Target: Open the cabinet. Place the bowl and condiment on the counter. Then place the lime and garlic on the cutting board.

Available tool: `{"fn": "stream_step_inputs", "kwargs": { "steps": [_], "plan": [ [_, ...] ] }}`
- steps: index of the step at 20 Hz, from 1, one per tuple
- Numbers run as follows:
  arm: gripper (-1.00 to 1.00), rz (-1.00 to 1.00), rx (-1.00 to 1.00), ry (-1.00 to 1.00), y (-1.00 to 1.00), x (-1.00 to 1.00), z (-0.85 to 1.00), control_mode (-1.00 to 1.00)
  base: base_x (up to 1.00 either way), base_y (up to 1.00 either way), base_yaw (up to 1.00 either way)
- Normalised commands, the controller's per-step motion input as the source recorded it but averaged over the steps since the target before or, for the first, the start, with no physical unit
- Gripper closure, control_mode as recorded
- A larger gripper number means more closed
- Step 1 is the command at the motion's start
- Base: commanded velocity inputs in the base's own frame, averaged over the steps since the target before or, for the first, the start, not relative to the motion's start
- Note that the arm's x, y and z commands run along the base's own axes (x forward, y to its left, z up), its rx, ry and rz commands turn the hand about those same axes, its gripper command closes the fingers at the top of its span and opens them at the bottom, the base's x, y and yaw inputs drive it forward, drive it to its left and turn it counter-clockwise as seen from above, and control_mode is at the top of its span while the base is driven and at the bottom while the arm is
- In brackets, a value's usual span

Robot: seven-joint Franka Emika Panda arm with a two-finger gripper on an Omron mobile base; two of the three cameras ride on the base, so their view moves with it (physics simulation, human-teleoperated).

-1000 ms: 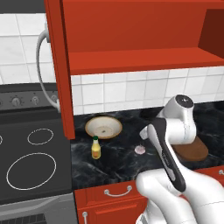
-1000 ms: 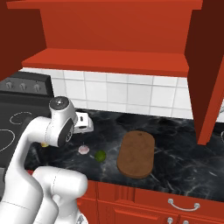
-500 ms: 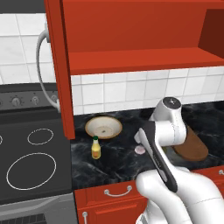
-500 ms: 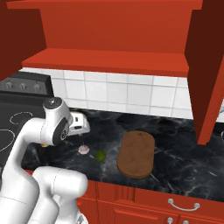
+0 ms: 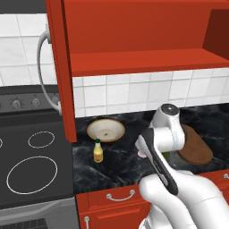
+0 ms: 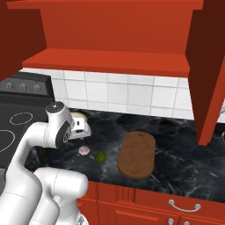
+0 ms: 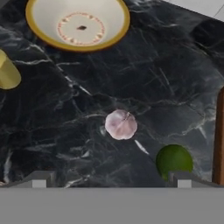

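Arm has swung left and dipped toward counter [image 6: 176, 145] in last second; gripper [image 7: 109, 177] spread wide, empty, now over garlic [image 7: 121, 124] (lime [image 7: 174, 160] just right, cutting board [image 6: 137, 154] bare). Bowl [image 5: 106, 130] and condiment [image 5: 98, 151] already down, garlic pickup looks next

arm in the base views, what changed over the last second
The arm's wrist swung left and lower, bringing the open gripper down over the garlic. Nothing was gripped or let go. Garlic, lime, bowl, condiment and cutting board stayed put.
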Motion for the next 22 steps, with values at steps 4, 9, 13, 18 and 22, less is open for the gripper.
{"fn": "stream_step_inputs", "kwargs": {
  "steps": [4,9,13,18,22],
  "plan": [
    [-1.0,0.0,0.0,0.0,0.0,0.17,-0.28,-1.0,0.0,0.0,0.0],
    [-1.0,0.0,0.0,0.0,-0.02,0.14,-0.19,-1.0,0.0,0.0,0.0],
    [-1.0,0.0,0.0,0.01,-0.1,0.15,-0.12,-1.0,0.0,0.0,0.0],
    [-1.0,0.0,0.0,0.0,-0.12,0.03,-0.15,-1.0,0.0,0.0,0.0],
    [-1.0,0.0,-0.01,0.0,0.0,0.0,-0.21,-1.0,0.0,0.0,0.0]
  ]
}}
